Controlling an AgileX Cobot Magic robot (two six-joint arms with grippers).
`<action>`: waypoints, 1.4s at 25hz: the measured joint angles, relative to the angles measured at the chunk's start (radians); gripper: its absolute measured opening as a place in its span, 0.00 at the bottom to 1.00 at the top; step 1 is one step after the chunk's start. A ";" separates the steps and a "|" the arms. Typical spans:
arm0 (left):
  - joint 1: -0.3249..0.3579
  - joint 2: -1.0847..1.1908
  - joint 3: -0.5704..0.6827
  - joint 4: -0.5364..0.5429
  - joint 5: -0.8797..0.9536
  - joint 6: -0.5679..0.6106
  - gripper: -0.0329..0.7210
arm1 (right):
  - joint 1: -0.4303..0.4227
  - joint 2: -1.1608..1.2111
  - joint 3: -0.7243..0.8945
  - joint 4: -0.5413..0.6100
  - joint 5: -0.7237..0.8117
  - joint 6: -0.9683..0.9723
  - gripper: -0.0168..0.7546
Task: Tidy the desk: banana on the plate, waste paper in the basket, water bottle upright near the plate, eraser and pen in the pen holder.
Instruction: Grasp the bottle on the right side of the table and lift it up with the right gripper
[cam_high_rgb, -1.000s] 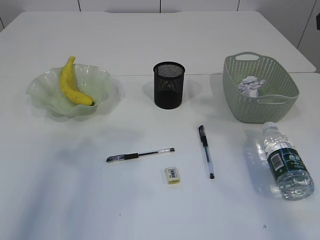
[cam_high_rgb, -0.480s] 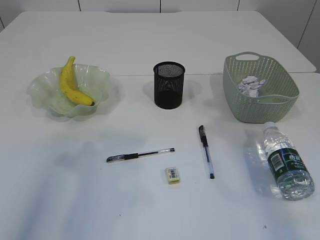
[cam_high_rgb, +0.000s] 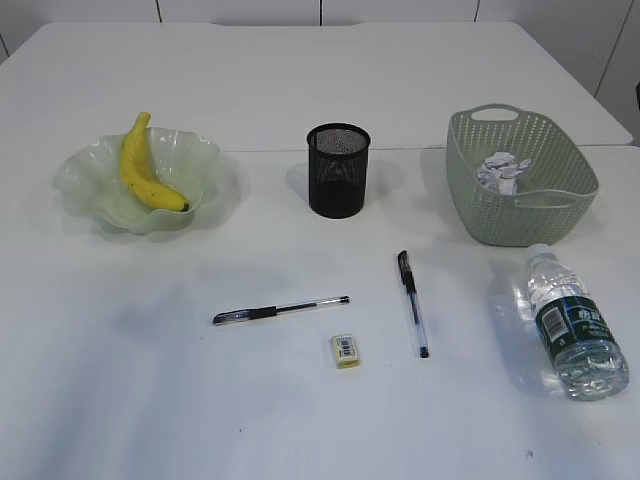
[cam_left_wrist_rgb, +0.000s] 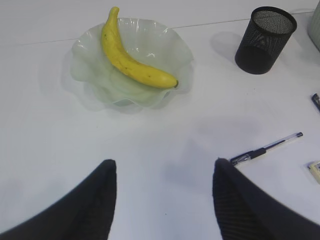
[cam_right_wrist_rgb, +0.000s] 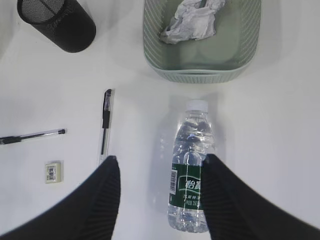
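**Desk partly sorted, both grippers hanging open above it**

The white table (cam_high_rgb: 320, 90) carries everything. At the right, the green basket (cam_high_rgb: 520, 215) holds the crumpled waste paper (cam_high_rgb: 500, 170). At the left, the scalloped plate (cam_high_rgb: 95, 195) cradles the banana (cam_high_rgb: 140, 170). The water bottle (cam_high_rgb: 572, 325) lies on its side in front of the basket, cap toward it, well apart from the plate. The black mesh pen holder (cam_high_rgb: 338, 170) stands between plate and basket; its inside is too dark to read. Two pens lie loose: one pen (cam_high_rgb: 280, 309) nearly level, another pen (cam_high_rgb: 412, 303) pointing away from the holder. The eraser (cam_high_rgb: 345, 350) sits between their tips.

The left gripper (cam_left_wrist_rgb: 165, 200) hovers before the plate, jaws spread, holding nothing. The right gripper (cam_right_wrist_rgb: 162, 200) hangs over the bottle, likewise spread and empty. Neither shows in the exterior view.
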 joint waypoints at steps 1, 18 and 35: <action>0.000 0.000 0.000 0.000 0.000 0.000 0.61 | 0.000 0.011 0.000 0.000 0.000 0.002 0.53; 0.000 0.000 0.000 -0.003 0.002 0.000 0.61 | 0.069 0.358 0.000 -0.117 -0.042 0.003 0.53; 0.000 0.000 0.000 -0.004 0.002 0.000 0.61 | 0.076 0.540 -0.022 -0.125 -0.141 0.004 0.74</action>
